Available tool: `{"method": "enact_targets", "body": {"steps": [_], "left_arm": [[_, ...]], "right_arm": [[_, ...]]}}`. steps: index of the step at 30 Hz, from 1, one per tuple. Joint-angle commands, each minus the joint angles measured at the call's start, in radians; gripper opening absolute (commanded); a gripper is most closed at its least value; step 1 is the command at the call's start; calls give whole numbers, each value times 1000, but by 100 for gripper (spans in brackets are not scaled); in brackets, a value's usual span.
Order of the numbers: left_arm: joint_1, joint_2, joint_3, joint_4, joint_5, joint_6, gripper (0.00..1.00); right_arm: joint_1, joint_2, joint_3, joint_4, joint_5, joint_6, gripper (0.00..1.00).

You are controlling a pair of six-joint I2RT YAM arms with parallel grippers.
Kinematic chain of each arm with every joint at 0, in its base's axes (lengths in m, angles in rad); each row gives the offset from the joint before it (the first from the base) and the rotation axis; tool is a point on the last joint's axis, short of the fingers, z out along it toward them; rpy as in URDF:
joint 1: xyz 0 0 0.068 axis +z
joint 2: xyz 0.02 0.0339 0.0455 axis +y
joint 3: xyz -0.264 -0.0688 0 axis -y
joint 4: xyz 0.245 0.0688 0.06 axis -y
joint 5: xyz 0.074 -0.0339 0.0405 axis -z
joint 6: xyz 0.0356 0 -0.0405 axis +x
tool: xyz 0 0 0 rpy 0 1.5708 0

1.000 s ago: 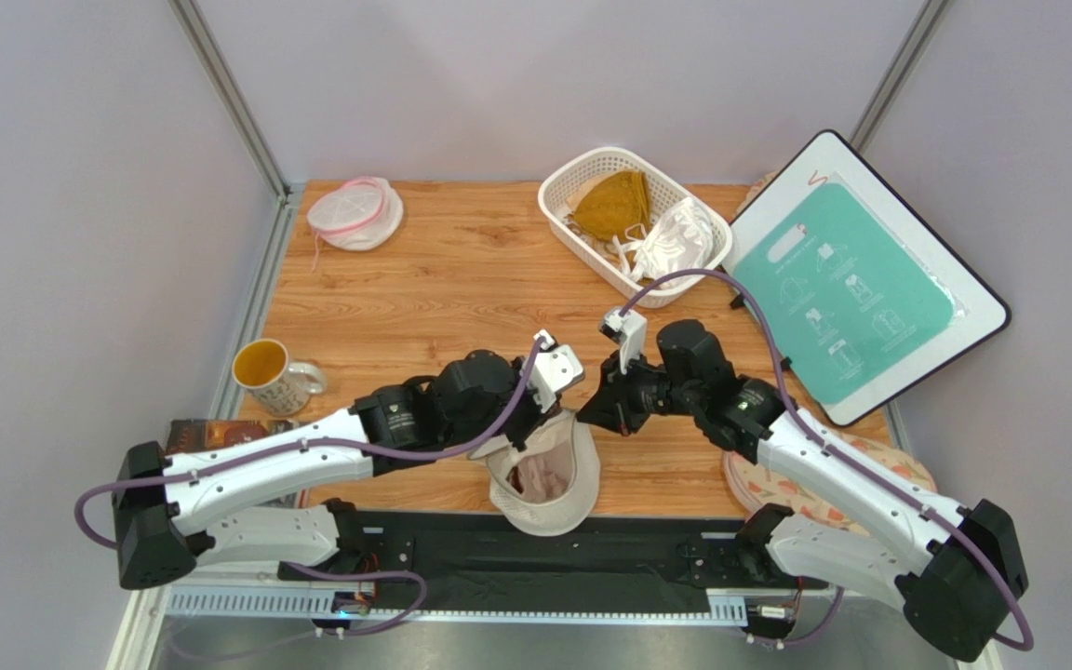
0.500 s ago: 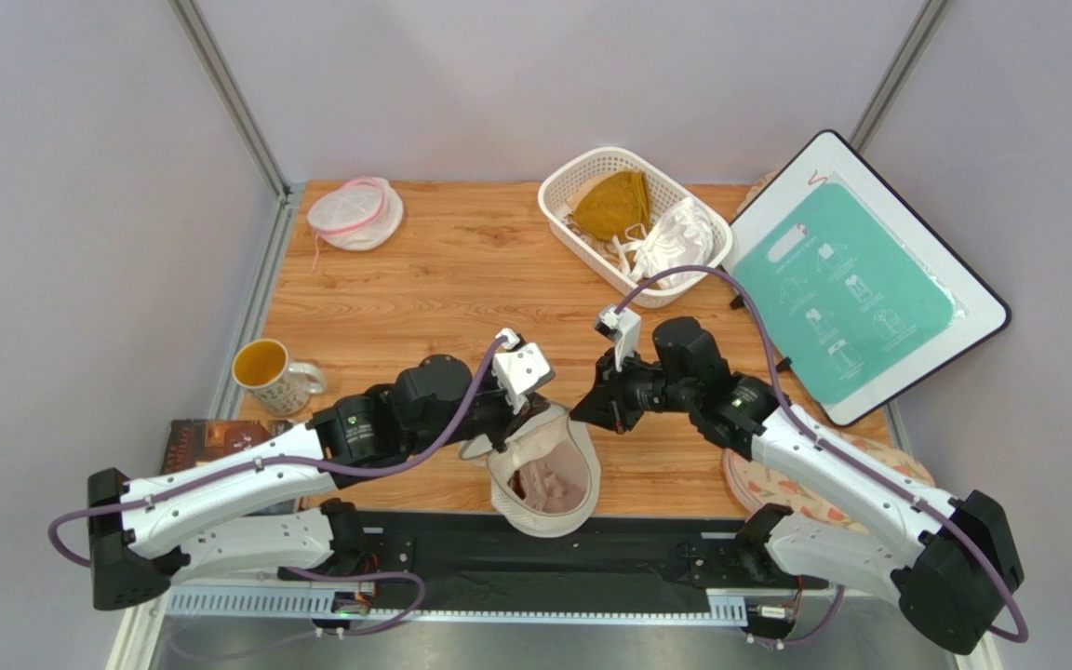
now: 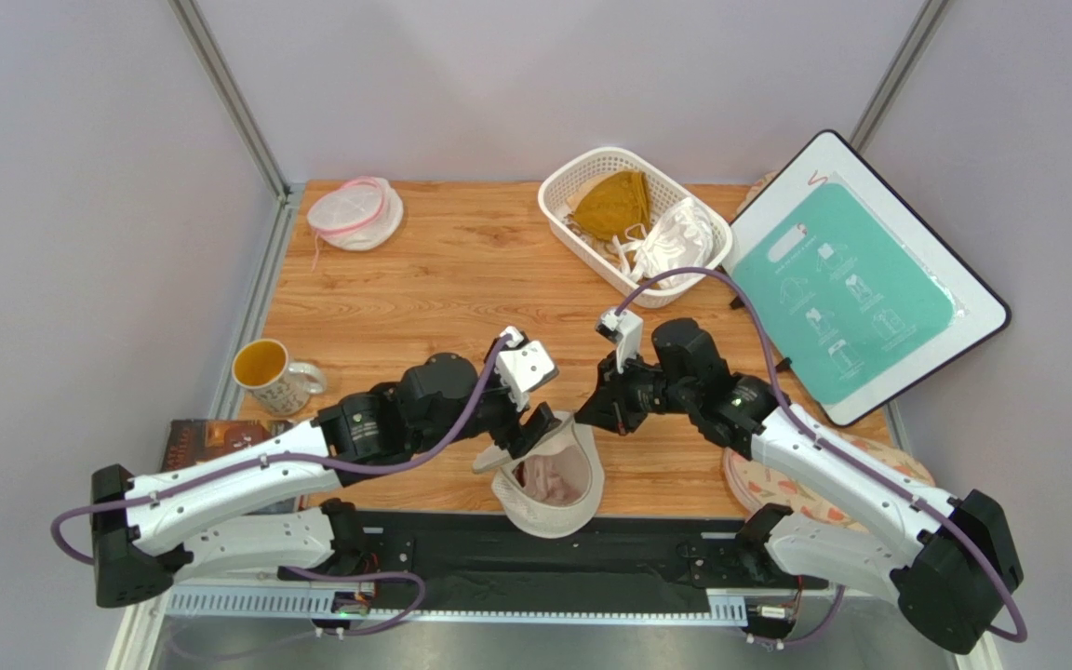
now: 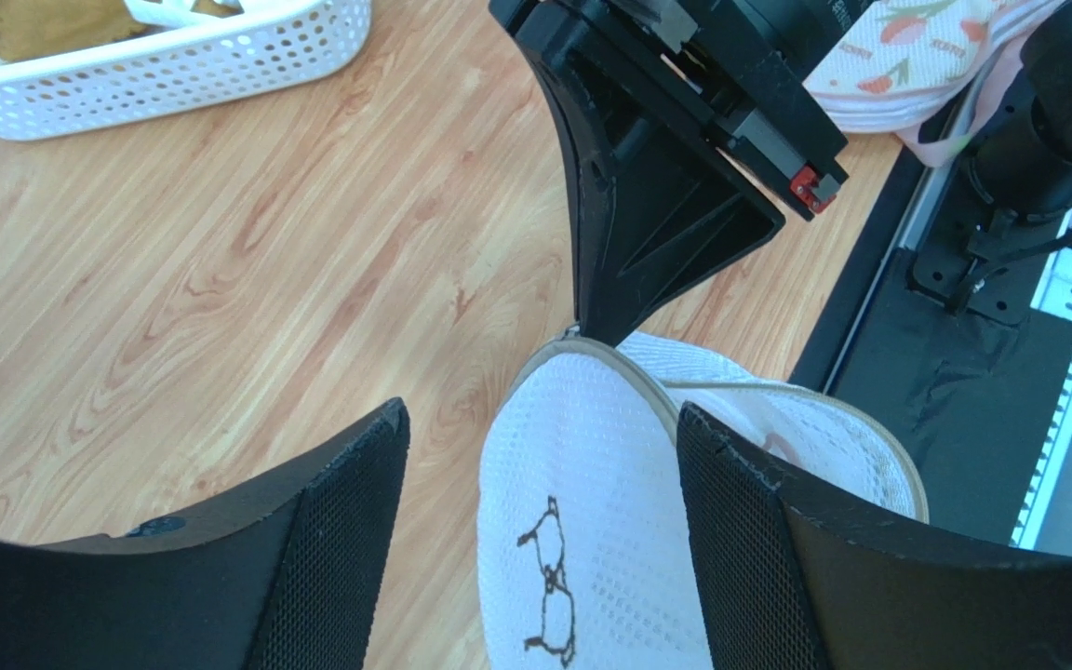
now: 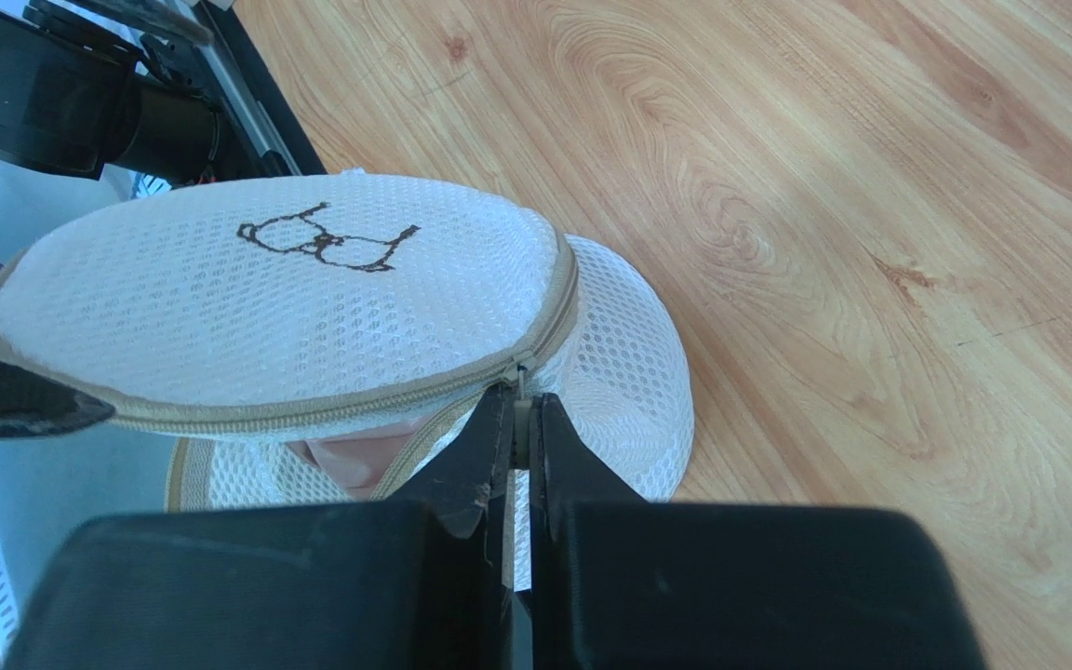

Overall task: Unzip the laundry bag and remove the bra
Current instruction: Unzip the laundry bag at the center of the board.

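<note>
- The laundry bag [image 3: 550, 489] sits on the wooden table [image 3: 430, 293] at its near edge, between the two arms' bases and between the two grippers.
- Its round top flap [image 5: 276, 300] is unzipped most of the way round and stands lifted above the body. A small dark outline of a bra [image 5: 321, 237] is stitched on the flap.
- The bra [image 3: 543, 479], pale pink, lies inside the bag. It shows through the gaping mouth from above, and as a pink strip under the flap in the right wrist view.
- The left gripper [image 4: 542, 419] has its jaws spread wide and holds nothing.
- The flap's mesh lies between the left gripper's two fingers [image 4: 325, 559]. It runs close along the right-hand one and is clear of the left-hand one.
- The right gripper [image 5: 525, 405] is pinched tight, its tips meeting on the bag's beige zip seam at the rim, on the bag's far right side.
- I cannot tell whether the right gripper grips the zip pull or only the tape.
- A white slotted basket [image 3: 573, 228] stands far back on the table and holds a mustard-yellow bra [image 3: 612, 203] and a white bra [image 3: 676, 240].
- A flat round mesh pouch with a pink rim [image 3: 356, 212] lies in the far left corner.
- A mug [image 3: 273, 374] stands near the left edge.
- A white-framed teal board [image 3: 856, 279] leans at the right.
- A floral cloth [image 3: 747, 492] lies under the right arm.
</note>
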Motion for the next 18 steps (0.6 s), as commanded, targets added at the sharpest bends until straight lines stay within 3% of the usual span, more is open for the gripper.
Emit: {"method": "enact_targets", "body": {"steps": [1, 9, 18], "left_arm": [[-4, 76, 105, 6, 32, 31, 77], [-4, 192, 125, 20, 130, -4, 77], [-5, 261, 134, -1, 121, -11, 74]], "right_arm": [[-4, -7, 4, 2, 4, 6, 0], [-2, -13, 6, -8, 4, -2, 0], [-2, -7, -4, 5, 0, -2, 0]]}}
